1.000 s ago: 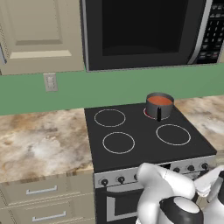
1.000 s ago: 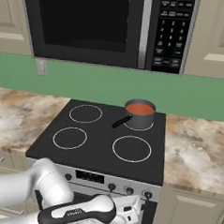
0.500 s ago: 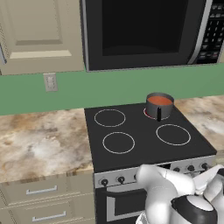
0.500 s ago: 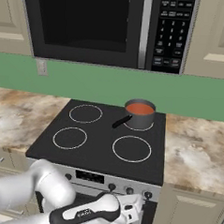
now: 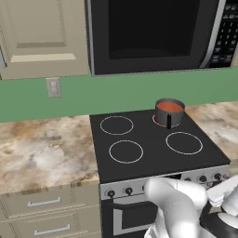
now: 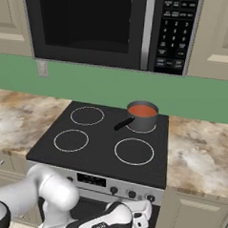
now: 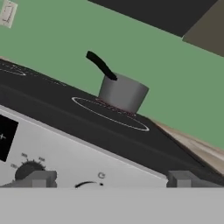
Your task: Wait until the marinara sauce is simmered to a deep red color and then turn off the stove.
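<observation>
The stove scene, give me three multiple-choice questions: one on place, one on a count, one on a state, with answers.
1. On which burner does the saucepan stand?
A. back right
B. front left
C. front right

2. How many white burner rings does the stove show, counting the one under the pan?
A. two
B. four
C. six

3. How is the hand set?
A. shut on a knob
B. open, near the front panel
C. holding the pan's handle

Answers: 1 A, the pan is at the rear right ring. 2 B, three bare rings plus the pan's. 3 B, its fingertips stand apart before the knobs.
</observation>
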You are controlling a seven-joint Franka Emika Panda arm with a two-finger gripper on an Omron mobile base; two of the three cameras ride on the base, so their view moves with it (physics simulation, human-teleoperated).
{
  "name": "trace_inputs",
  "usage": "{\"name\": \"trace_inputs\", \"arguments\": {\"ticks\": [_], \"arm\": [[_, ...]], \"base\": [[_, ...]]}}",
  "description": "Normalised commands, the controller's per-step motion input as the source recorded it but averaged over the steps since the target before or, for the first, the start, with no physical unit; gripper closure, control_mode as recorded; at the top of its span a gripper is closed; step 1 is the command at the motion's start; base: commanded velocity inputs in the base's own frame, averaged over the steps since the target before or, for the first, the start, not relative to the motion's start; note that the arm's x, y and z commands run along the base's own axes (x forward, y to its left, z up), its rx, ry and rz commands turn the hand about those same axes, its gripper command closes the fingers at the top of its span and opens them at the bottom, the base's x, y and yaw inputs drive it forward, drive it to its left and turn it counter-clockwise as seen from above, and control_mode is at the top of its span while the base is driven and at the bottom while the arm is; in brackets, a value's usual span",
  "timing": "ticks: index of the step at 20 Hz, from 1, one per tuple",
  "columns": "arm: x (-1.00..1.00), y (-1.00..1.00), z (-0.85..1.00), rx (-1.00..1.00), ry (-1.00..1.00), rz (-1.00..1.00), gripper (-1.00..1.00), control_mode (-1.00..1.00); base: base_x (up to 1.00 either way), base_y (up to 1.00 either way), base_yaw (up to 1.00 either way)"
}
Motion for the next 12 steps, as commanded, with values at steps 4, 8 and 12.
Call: {"name": "trace_inputs", "arguments": {"ticks": [4,8,12], "arm": [[0.00,-0.08,-0.24,-0.06,-0.03,0.01,-1.00,-1.00],[0.00,-0.01,-0.23,-0.07,-0.05,0.00,-1.00,-1.00],[0.01,0.00,-0.16,-0.08,-0.08,0.00,-1.00,-1.00]], "base": [[0.00,0.00,0.00],[0.00,0.00,0.00],[0.00,0.00,0.00]]}}
